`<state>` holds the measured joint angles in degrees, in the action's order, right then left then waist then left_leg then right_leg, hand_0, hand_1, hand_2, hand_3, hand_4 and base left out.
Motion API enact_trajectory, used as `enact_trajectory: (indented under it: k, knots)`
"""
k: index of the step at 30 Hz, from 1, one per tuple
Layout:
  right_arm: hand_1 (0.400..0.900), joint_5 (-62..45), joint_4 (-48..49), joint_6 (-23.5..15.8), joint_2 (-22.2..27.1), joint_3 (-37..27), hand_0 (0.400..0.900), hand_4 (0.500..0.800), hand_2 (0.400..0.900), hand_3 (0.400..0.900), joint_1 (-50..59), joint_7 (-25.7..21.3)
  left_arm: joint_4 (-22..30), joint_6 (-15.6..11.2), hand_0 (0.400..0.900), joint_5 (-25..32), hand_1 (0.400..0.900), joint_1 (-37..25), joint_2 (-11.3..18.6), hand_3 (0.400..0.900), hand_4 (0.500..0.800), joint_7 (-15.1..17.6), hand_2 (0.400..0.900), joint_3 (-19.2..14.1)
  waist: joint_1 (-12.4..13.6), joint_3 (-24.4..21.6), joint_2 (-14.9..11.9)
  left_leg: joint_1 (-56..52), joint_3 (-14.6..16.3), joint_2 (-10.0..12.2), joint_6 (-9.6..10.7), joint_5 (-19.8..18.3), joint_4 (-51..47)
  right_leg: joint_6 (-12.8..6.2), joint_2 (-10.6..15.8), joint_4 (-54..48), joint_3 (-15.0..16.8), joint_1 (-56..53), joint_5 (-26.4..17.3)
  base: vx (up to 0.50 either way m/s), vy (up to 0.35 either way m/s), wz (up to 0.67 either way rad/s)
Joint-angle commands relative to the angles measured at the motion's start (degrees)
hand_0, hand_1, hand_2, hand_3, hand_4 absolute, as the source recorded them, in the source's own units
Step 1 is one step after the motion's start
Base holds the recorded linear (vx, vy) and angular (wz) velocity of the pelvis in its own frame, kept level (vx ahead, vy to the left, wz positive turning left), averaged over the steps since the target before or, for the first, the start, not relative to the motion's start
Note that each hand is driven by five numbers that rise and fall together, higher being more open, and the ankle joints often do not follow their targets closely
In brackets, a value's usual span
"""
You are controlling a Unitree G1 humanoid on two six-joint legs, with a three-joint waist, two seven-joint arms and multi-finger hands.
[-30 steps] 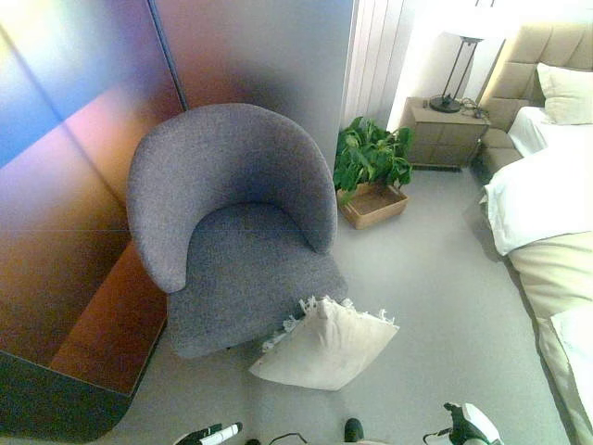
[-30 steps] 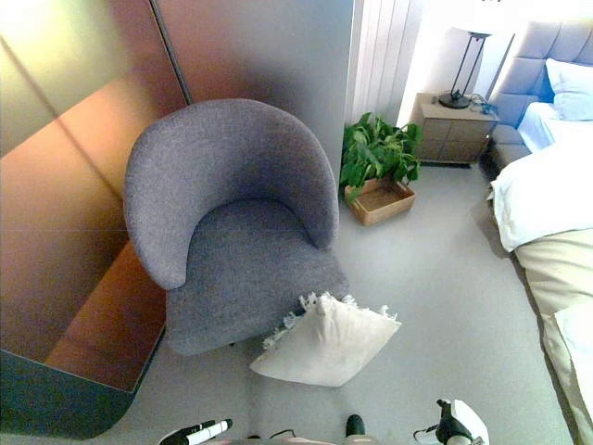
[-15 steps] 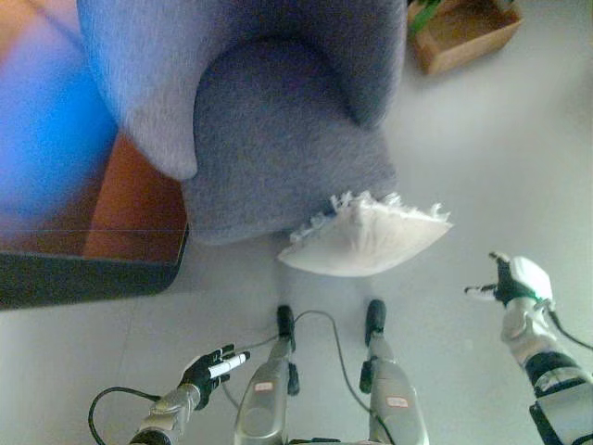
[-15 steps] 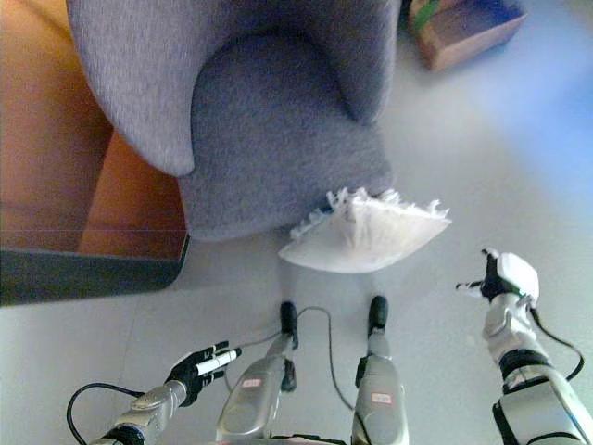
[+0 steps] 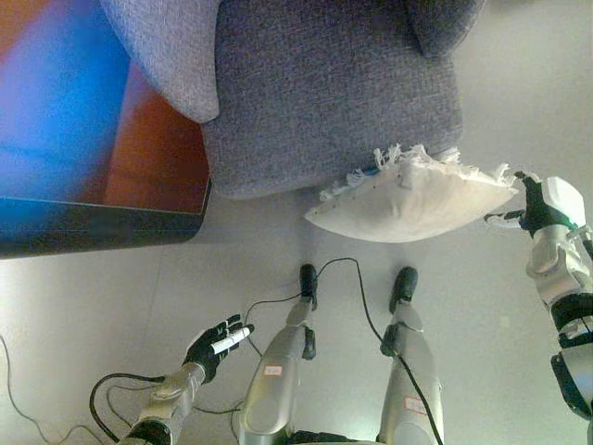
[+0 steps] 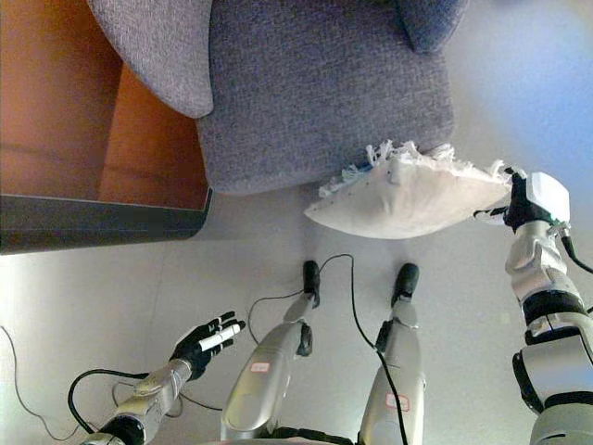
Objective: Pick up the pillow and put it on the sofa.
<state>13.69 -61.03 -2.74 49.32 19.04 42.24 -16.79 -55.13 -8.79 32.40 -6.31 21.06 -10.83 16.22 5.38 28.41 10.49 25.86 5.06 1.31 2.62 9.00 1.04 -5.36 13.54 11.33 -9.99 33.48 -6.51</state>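
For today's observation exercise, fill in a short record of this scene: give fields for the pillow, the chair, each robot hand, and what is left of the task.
pillow: white, fringed pillow on the floor, leaning on the chair's front edge
chair: grey armchair, seat bare
right hand: right hand at the pillow's right corner, fingers spread; contact unclear
left hand: left hand low over the floor, fingers relaxed, holding nothing
task state: pillow not yet lifted

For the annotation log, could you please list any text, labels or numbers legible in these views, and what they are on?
None can be read. The pillow, the grey armchair and the floor bear no print, and neither does the left hand or the right hand.
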Motion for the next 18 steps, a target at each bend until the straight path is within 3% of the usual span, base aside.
enact_trajectory:
  k: [1,10,11,18]
  knots:
    - [0.9,1.42,1.93,0.2,10.25,4.38,0.9,0.8,0.9,0.9,5.66,0.09,0.68,-1.79,0.9,3.44,0.9,5.35,2.81,0.9,0.8,-0.47,0.9,0.74,0.53,1.39,3.05,7.36,-1.9,-3.47,-0.62,-3.29,8.49,2.25,-3.67,10.98,-3.59,3.15,9.87,-0.01,0.099,-0.04]
    - [0.9,3.33,4.38,-0.05,12.77,9.3,0.9,0.8,0.9,0.9,12.47,4.12,3.65,-2.19,0.9,5.58,0.9,8.34,3.22,0.9,0.8,-1.89,0.9,0.04,1.91,1.39,5.1,11.53,-2.0,-3.46,-0.69,-3.27,11.43,3.16,-2.95,15.66,-2.92,7.6,11.86,0.0,0.054,0.04]
    - [0.9,3.32,4.48,-0.69,12.97,10.07,0.9,0.8,0.9,0.9,13.05,4.97,3.72,-2.39,0.9,5.82,0.9,8.88,3.46,0.9,0.8,-2.34,0.9,0.14,1.92,1.39,4.95,10.98,-2.27,-3.7,-0.4,-4.55,11.78,2.66,-2.69,16.72,-2.27,7.41,13.63,0.07,0.005,0.05]
    - [0.9,4.76,6.86,-1.55,13.12,14.68,0.9,0.8,0.9,0.9,18.61,8.09,5.1,-3.09,0.9,7.29,0.9,10.41,3.82,0.9,0.8,-3.1,0.9,-0.16,3.21,1.39,5.29,12.74,-2.69,-3.55,-0.39,-4.16,12.06,2.83,-2.6,17.85,-2.44,9.31,14.14,0.01,0.001,0.01]
